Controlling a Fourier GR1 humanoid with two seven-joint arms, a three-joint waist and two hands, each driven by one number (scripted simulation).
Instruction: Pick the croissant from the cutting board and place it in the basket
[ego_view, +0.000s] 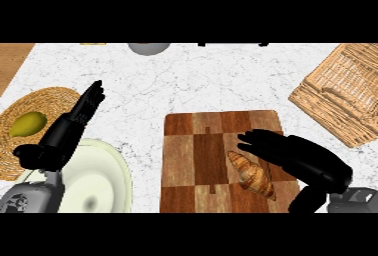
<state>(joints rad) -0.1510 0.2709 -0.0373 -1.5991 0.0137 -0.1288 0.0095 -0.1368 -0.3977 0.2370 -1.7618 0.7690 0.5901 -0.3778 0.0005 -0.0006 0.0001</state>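
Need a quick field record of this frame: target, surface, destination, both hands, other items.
target: croissant, lying on the board's right half
surface: cutting board, on the counter
destination: basket, upper right, apart from the board
right hand: over the croissant's right side, fingers curled above it, not closed on it
left hand: open, resting at left
other: plate; woven mat with a yellow-green fruit
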